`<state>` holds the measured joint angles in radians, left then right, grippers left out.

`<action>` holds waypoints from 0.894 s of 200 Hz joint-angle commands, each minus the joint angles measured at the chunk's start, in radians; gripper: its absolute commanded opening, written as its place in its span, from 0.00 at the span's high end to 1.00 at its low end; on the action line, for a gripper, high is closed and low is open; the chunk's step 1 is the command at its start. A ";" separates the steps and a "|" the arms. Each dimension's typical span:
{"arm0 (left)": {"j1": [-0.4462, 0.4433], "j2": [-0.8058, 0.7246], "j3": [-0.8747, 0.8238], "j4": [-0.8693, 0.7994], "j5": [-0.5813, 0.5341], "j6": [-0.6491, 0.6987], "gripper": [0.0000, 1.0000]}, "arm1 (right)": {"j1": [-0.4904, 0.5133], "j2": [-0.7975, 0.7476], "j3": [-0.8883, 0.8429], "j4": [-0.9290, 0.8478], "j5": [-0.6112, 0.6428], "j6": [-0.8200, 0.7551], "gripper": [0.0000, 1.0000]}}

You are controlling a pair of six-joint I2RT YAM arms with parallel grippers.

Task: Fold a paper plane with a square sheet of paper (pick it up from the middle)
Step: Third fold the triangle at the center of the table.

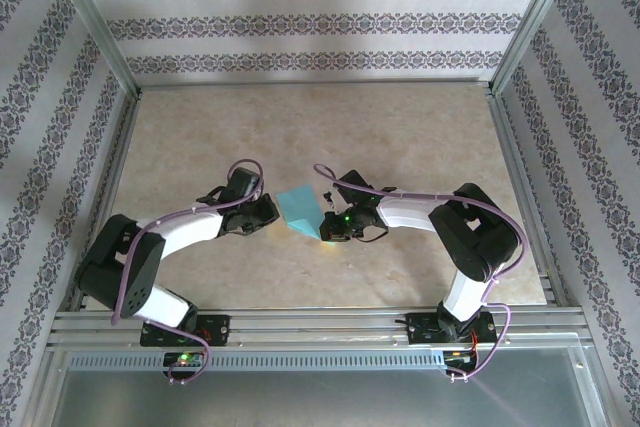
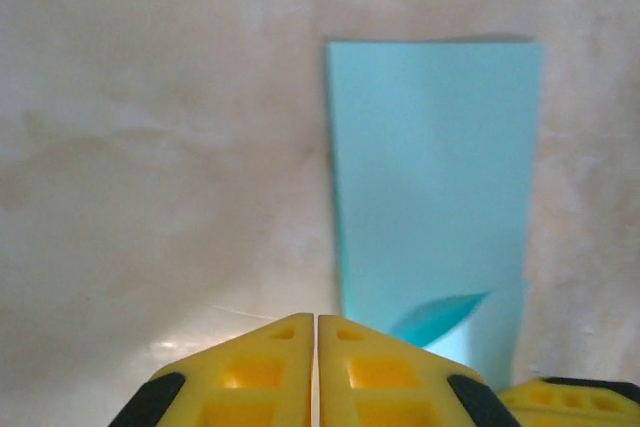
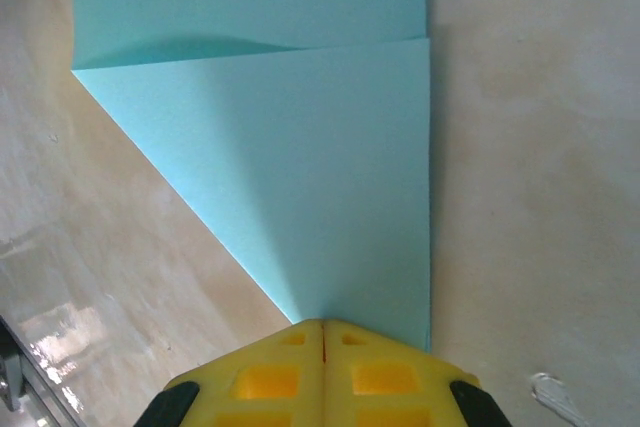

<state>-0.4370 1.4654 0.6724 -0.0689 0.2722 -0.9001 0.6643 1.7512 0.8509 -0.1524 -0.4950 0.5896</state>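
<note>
Gleaming beige table [image 1: 400, 137] under paper plane [image 1: 300, 210], floral-striped walls [image 1: 320, 22] around

The overhead view is bright and evenly lit; the pale worktop [image 1: 400, 137] looks washed out. Both wrist views are softer; the yellow fingers [image 2: 250, 382] blur at the bottom edge; glare streaks the worktop; a dim shadow follows a fold of the paper plane [image 3: 300, 177].

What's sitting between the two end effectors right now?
The partly folded light-blue paper plane lies between the left end effector and the right end effector; the top external view shows it.
</note>
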 commanded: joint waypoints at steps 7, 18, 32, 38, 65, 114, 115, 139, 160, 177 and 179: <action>-0.010 -0.045 0.025 0.046 0.021 -0.019 0.90 | 0.018 0.040 -0.011 0.023 0.101 0.121 0.97; -0.022 -0.026 0.018 0.112 0.057 -0.053 0.90 | 0.023 0.045 0.003 0.056 0.105 0.159 0.97; -0.041 0.014 0.015 0.196 0.098 -0.090 0.90 | 0.028 0.054 0.021 0.085 0.116 0.203 0.96; -0.049 0.035 0.016 0.229 0.113 -0.101 0.90 | 0.029 0.059 0.027 0.096 0.118 0.219 0.96; -0.066 0.134 0.038 0.315 0.154 -0.136 0.90 | 0.033 0.071 0.040 0.129 0.127 0.272 0.96; -0.074 0.238 0.059 0.362 0.157 -0.163 0.91 | 0.037 0.067 0.034 0.150 0.109 0.275 0.95; -0.074 0.239 0.059 0.359 0.155 -0.163 0.90 | 0.037 0.067 0.034 0.150 0.109 0.275 0.95; -0.074 0.246 0.058 0.307 0.113 -0.157 0.91 | 0.038 0.064 0.032 0.142 0.097 0.258 0.95; -0.075 0.250 0.058 0.263 0.084 -0.156 0.91 | 0.038 0.062 0.031 0.133 0.093 0.247 0.95; -0.075 0.255 0.066 0.210 0.057 -0.154 0.92 | 0.038 0.057 0.031 0.127 0.090 0.238 0.95; -0.074 0.256 0.067 0.203 0.052 -0.154 0.92 | 0.038 0.057 0.030 0.125 0.090 0.237 0.95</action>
<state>-0.5034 1.7039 0.7109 0.2142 0.3832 -1.0470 0.6918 1.8011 0.8833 -0.0071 -0.4080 0.8455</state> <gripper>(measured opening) 0.087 0.054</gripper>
